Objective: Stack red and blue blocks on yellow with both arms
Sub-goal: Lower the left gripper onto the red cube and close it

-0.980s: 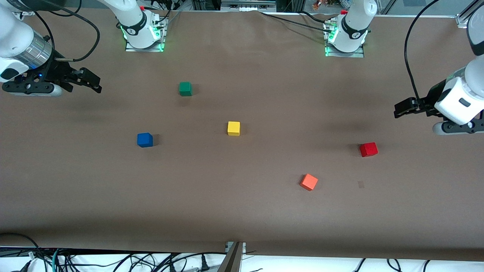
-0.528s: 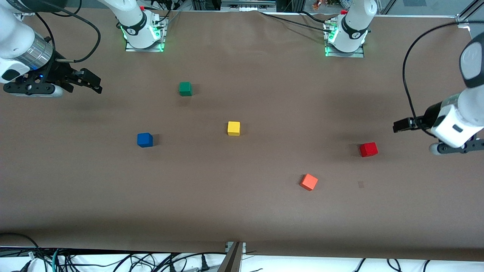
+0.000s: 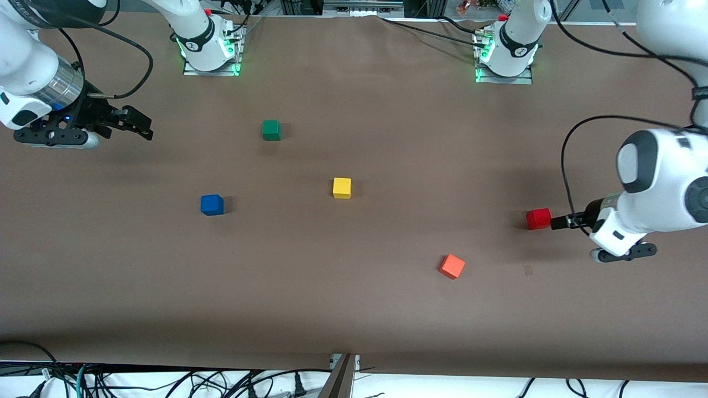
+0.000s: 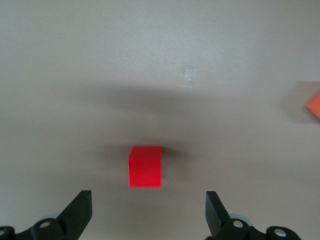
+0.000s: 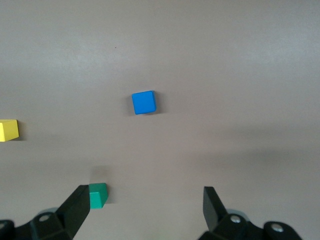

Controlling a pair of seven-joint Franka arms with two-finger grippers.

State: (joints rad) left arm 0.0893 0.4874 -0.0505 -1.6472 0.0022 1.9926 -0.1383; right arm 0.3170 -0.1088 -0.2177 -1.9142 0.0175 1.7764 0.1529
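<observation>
The red block [image 3: 538,219] [image 4: 145,166] rests on the table toward the left arm's end. My left gripper [image 3: 558,222] [image 4: 147,202] is open and empty, hanging well above the table, roughly over the red block, with its jaws set wider than the block. The blue block [image 3: 212,204] [image 5: 144,102] sits toward the right arm's end. The yellow block [image 3: 342,188] [image 5: 8,130] stands alone mid-table. My right gripper [image 3: 141,126] [image 5: 145,200] hovers open and empty over bare table at the right arm's end.
A green cube [image 3: 270,130] [image 5: 98,195] lies farther from the front camera than the yellow block. An orange-red cube [image 3: 452,266] [image 4: 314,105] lies nearer to the front camera, between the yellow and red blocks. Cables hang along the table's front edge [image 3: 354,367].
The left arm has swung down and brought its open gripper to well above the red block. The right gripper has stayed nearly in place. No block has moved.
</observation>
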